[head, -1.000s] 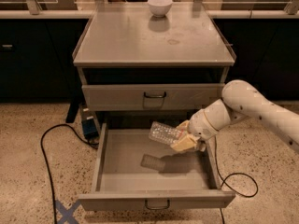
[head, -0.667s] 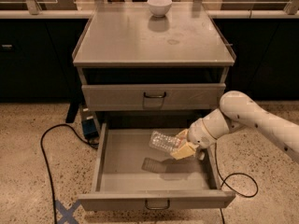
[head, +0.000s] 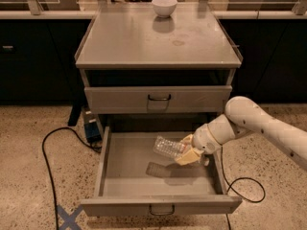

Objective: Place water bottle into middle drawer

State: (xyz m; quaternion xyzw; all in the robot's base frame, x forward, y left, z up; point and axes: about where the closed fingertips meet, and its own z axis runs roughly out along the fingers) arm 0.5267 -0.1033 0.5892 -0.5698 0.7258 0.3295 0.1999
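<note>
Gripper (head: 188, 150) holds 1 water bottle (head: 167, 147) over 1 middle drawer (head: 125, 178).

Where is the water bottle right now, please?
In the camera view, the water bottle is held by the gripper over the open middle drawer, right of its centre, tilted nearly flat.

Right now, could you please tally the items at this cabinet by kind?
Bottles: 1, water bottle held by the gripper above the middle drawer.
Bowls: 1, white bowl on top.
Drawers: 2, middle drawer open, upper drawer closed.
Total: 4.
</note>
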